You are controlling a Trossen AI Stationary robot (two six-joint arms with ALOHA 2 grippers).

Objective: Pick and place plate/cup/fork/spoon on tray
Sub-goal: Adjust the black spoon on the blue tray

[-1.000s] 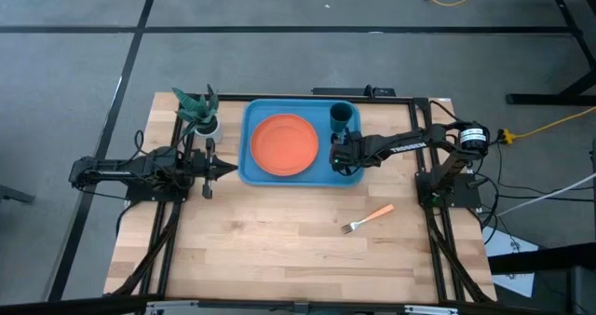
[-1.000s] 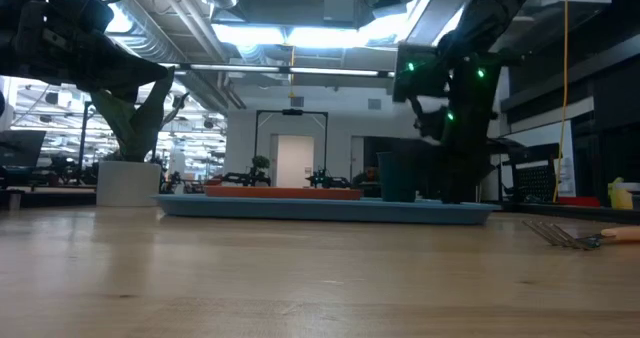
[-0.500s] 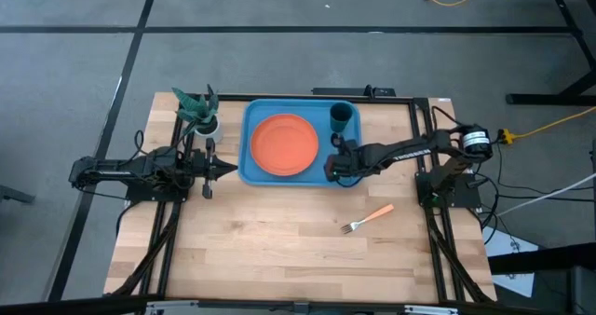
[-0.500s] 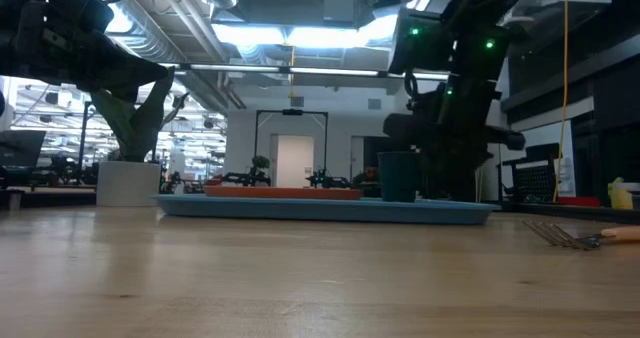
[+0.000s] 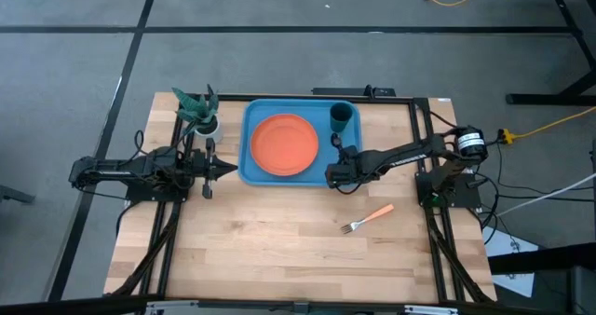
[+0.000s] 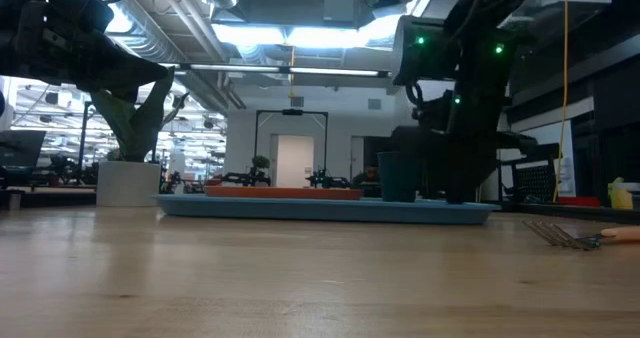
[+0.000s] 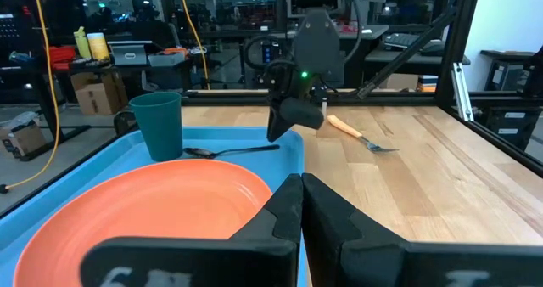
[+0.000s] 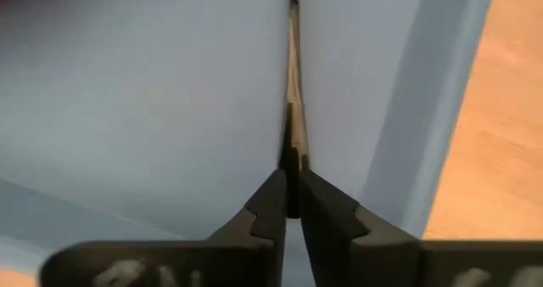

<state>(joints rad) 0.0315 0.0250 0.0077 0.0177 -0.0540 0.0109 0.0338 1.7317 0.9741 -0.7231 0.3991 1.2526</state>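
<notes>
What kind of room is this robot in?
Probably a robotics lab or workshop: a wooden table on a metal frame, ceiling strip lights, and cluttered workbenches with boxes behind.

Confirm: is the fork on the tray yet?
No, the fork lies on the bare table, clear of the tray.

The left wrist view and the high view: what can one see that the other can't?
Only the left wrist view shows the whole spoon lying in the tray beside the cup, plus the room behind. Only the high view shows the small potted plant and the whole left arm. Both show the plate, the fork on the table and the right gripper at the tray's edge.
</notes>
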